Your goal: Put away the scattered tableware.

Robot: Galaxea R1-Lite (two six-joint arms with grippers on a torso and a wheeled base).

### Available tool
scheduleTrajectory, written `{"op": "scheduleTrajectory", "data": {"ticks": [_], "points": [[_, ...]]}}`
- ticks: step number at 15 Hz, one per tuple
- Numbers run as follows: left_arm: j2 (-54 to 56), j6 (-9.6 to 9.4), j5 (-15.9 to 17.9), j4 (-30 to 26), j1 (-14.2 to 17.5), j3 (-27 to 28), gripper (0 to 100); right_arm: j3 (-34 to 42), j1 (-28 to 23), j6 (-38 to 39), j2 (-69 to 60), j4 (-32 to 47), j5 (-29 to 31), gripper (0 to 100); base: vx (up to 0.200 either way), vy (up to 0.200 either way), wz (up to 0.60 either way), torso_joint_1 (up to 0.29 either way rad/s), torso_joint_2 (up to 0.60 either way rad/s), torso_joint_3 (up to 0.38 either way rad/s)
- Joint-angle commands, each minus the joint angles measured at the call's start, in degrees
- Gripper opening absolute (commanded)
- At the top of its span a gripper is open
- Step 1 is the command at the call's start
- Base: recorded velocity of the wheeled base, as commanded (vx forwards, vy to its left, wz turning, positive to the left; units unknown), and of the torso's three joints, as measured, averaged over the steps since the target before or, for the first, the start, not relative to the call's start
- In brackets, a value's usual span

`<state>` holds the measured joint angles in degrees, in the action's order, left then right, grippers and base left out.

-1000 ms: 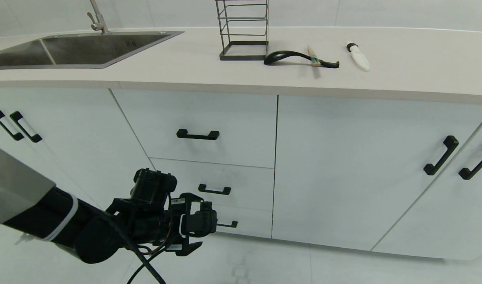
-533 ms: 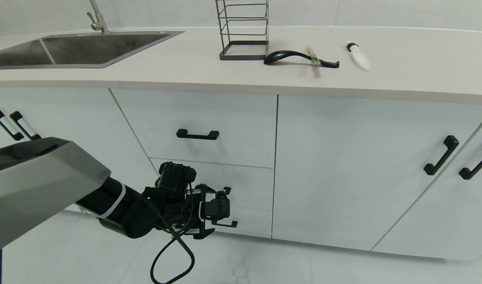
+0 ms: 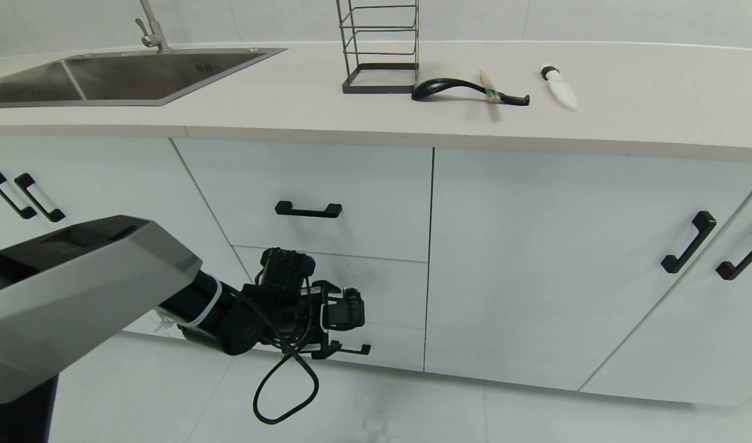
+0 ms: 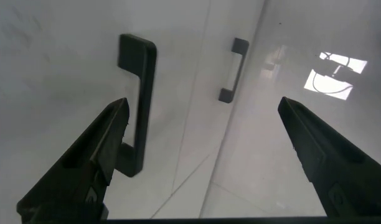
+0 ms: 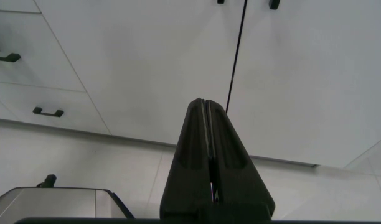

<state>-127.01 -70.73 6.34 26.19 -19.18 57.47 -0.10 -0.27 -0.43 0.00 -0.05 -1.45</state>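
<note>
On the counter (image 3: 289,104) in the head view, the ladle (image 3: 449,86) lay just right of the rack (image 3: 380,88). Its handle crossed a wooden utensil (image 3: 489,89), and a white utensil (image 3: 560,91) lay apart to the right. None of these had shifted from a second before. Below, the left gripper (image 3: 351,311) sat in front of the drawer stack, just above the bottom handle (image 3: 356,351) and well under the top handle (image 3: 308,210). A second earlier it had hung slightly higher and farther left, short of the drawers. Since then the arm had swung down and right, so the gripper covered the spot where the middle drawer's handle had shown.

From the left wrist, the fingers (image 4: 84,168) stood wide apart. The near handle (image 4: 137,106) lay between them, close beside one finger, though contact could not be judged. Another handle (image 4: 231,68) showed farther off.

From the right wrist, the right gripper (image 5: 206,106) was almost closed with nothing to be seen in it, hanging before the white cabinet doors (image 5: 147,62).
</note>
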Motion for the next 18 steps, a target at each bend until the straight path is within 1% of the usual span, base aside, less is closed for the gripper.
{"op": "scheduleTrajectory", "data": {"ticks": [1,5,8,10,15,18], "points": [[-0.69,0.07,0.08,0.01,0.19,1.07,100,0.01,0.00,-0.01,0.00,0.05,-0.04,0,0.000,0.000,0.00,0.000,0.00,0.000],[-2.27,0.15,0.08,0.09,0.46,1.24,100,0.01,0.00,-0.01,0.00,0.05,-0.04,0,0.000,0.000,0.00,0.000,0.00,0.000],[-3.33,0.15,0.08,0.01,0.54,3.35,100,0.01,0.00,-0.01,0.00,0.05,-0.04,0,0.000,0.000,0.00,0.000,0.00,0.000],[-3.86,0.15,0.08,0.01,0.46,3.44,100,0.01,0.00,-0.01,0.00,-0.04,-0.04,0,0.000,0.000,0.00,0.000,0.00,0.000],[-3.77,-0.02,0.69,-0.26,0.28,0.63,100,0.01,0.00,-0.01,0.00,-0.04,-0.04,0,0.000,0.000,0.00,0.000,0.00,0.000],[-1.92,-0.11,1.04,-0.08,0.28,-2.89,100,0.01,0.00,-0.01,0.00,-0.04,-0.04,0,0.000,0.000,0.00,0.000,0.00,0.000]]}}
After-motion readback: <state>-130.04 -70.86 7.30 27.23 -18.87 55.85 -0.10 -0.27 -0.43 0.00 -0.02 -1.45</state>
